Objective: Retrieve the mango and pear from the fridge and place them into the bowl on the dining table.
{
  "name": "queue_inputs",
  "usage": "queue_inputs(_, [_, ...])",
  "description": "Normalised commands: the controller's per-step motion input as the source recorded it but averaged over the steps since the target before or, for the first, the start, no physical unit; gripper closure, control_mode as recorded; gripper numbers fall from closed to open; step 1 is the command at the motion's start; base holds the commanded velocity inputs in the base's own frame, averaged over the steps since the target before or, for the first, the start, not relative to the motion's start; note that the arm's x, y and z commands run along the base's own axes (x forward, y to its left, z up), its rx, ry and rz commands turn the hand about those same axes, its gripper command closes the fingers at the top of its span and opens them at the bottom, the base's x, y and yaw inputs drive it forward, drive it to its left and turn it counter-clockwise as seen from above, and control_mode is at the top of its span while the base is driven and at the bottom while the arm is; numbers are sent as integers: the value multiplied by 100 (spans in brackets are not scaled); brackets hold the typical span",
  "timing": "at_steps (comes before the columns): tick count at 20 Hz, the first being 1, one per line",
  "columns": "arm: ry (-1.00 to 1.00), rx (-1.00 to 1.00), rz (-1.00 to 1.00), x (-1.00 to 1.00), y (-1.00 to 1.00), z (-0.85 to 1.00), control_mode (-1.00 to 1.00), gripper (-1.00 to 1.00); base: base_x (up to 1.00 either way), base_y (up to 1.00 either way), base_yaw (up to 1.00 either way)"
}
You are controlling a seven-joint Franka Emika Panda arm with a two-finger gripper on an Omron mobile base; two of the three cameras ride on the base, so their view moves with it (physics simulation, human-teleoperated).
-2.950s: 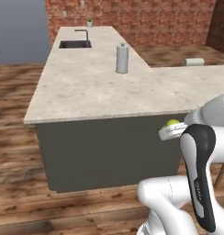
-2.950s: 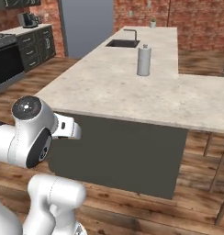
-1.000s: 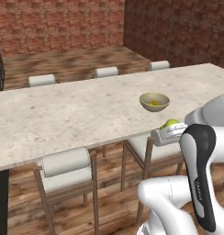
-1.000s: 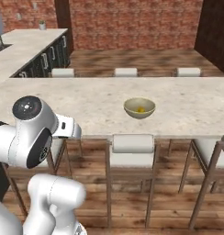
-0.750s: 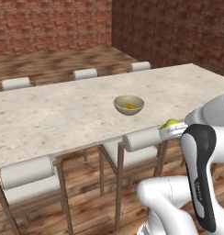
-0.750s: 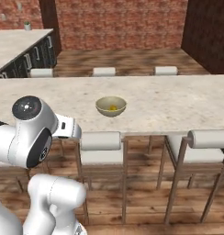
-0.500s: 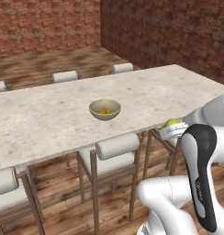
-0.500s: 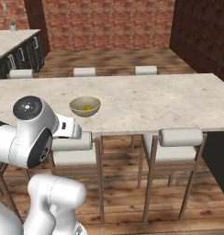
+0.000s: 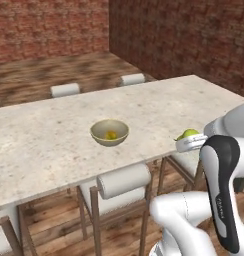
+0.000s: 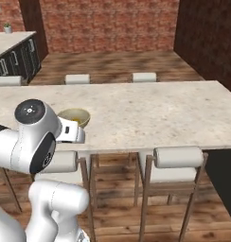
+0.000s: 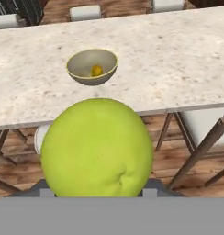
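Bare dining table around bowl; stools below.

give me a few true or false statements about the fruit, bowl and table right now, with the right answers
1. The small tan-beige bowl holds an orange-yellow mango. True.
2. The bright yellow-green pear lies in the bowl. False: it is held in the gripper, short of the table.
3. The bowl stands on the beige speckled dining table. True.
4. The bowl is tipped on its side. False: it sits upright.
5. White cushioned stools line the table. True.
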Motion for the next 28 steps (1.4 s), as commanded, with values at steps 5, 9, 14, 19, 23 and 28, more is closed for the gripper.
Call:
queue_inputs(5, [0,0,0,0,0,0,100,100,89,61,20])
queue_inputs(9, [0,0,0,0,0,0,100,100,99,51,29])
queue_inputs(14, [0,0,0,0,0,0,100,100,91,43,29])
queue_inputs(19, [0,0,0,0,0,0,100,100,56,32,23])
queue_inputs(23, [5,-3,2,13,13,0,-100,100,35,36,10])
queue_inputs(28, [23,-11,5,55,52,0,-100,100,0,0,0])
